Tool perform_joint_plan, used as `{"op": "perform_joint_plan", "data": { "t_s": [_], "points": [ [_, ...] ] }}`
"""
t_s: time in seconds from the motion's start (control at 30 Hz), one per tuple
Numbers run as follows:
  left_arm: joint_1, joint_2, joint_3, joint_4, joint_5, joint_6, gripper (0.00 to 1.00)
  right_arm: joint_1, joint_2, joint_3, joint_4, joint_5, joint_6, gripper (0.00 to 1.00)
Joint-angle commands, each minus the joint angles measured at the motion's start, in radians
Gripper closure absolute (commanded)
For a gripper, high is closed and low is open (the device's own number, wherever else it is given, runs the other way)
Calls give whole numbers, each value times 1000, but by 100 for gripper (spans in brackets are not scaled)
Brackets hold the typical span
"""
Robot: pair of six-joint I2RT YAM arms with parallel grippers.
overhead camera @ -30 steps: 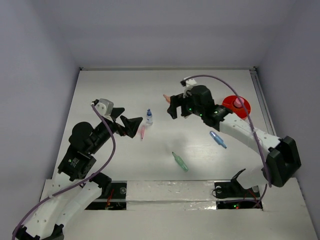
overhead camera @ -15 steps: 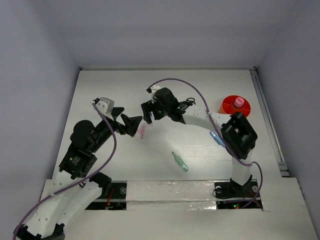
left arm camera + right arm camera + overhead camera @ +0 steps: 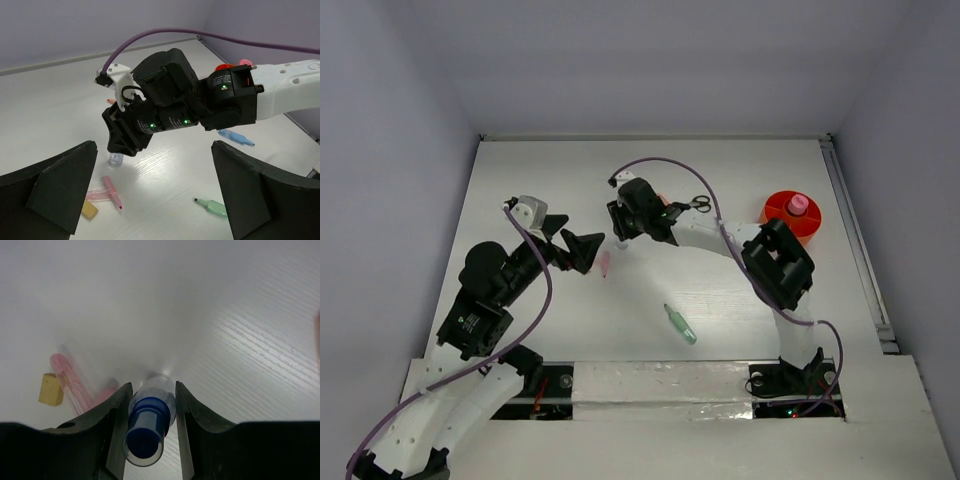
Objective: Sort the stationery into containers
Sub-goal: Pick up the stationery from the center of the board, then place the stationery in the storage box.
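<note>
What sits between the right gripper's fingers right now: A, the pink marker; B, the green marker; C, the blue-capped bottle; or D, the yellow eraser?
C: the right wrist view shows the blue-capped bottle standing between the fingers of the right gripper, which press against both its sides.

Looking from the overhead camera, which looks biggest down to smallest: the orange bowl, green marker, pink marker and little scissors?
1. orange bowl
2. green marker
3. pink marker and scissors: both look tiny and about alike, so I won't rank them.
</note>
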Motion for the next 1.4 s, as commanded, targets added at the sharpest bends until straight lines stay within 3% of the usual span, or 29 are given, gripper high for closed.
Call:
{"op": "perform_joint_plan", "data": {
  "t_s": [0.0, 0.17, 0.33, 0.5, 1.13, 1.37],
  "points": [
    [4, -16, 1, 44, 22, -5, 1, 13, -122, -19, 60, 76, 36, 90],
    [4, -29, -1, 47, 33, -7, 1, -29, -391, -177, 108, 268, 36, 94],
    [4, -73, -2, 52, 41, -8, 1, -236, -696, -315, -53, 383, 68, 95],
    [-25, -96, -2, 52, 35, -8, 1, -394, -879, -404, -183, 512, 74, 95],
    [-53, -102, 1, 47, 33, -5, 1, -648, -838, -542, -163, 434, 94, 98],
    [-53, -98, 1, 44, 24, -4, 1, -669, -795, -573, -122, 386, 99, 98]
  ]
}}
